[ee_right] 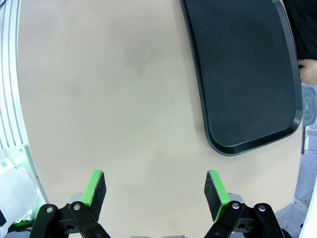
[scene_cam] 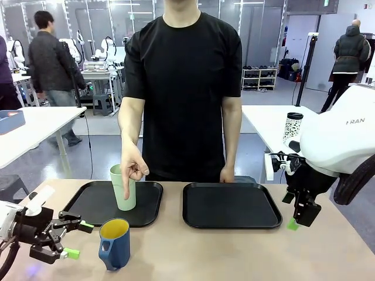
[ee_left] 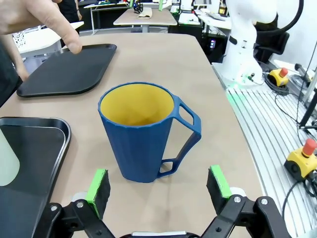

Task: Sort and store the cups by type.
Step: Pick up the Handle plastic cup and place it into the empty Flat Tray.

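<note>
Just beyond the left jaws, blue mug (ee_left: 140, 133).

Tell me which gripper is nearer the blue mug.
Left. The left gripper is open right beside the blue mug, aimed at it; the right gripper hangs past the right tray, well away.

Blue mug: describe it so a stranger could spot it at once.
On the tan table, find the left black tray. The blue mug stands on bare tabletop at its robot-facing edge. Unlike the pale green tumbler on that tray, it has a handle and a yellow inside.
</note>
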You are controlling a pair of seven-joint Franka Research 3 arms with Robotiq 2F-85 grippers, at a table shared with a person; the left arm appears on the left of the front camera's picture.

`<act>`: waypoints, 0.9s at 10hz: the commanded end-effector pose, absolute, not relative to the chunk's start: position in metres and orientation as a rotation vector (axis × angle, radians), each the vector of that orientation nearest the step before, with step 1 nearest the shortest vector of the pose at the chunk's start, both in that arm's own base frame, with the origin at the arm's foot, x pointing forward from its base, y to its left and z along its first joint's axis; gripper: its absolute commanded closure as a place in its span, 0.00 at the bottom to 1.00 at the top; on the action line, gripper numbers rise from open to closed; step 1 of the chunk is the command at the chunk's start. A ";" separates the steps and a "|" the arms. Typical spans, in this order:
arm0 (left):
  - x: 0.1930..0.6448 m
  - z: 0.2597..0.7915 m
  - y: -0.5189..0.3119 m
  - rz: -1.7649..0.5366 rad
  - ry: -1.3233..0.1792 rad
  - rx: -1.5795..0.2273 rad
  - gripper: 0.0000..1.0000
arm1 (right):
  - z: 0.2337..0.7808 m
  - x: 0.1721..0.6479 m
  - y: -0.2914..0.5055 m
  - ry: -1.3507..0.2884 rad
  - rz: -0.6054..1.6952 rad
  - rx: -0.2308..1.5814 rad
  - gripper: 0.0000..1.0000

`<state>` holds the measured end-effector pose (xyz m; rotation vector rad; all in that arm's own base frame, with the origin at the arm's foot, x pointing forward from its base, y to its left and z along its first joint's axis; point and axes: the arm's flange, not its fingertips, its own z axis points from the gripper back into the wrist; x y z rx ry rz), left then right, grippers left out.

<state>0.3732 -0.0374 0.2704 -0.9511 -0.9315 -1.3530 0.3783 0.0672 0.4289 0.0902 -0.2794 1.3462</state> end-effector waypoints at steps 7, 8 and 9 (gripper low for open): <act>0.385 0.260 -0.043 -1.400 -0.955 -0.948 0.00 | 0.429 0.376 0.068 -0.277 1.332 0.075 0.00; 0.386 0.258 -0.045 -1.417 -0.974 -0.958 0.00 | 0.429 0.376 0.068 -0.277 1.332 0.075 0.00; 0.387 0.255 -0.047 -1.412 -0.989 -0.954 0.00 | 0.429 0.376 0.068 -0.277 1.332 0.075 0.00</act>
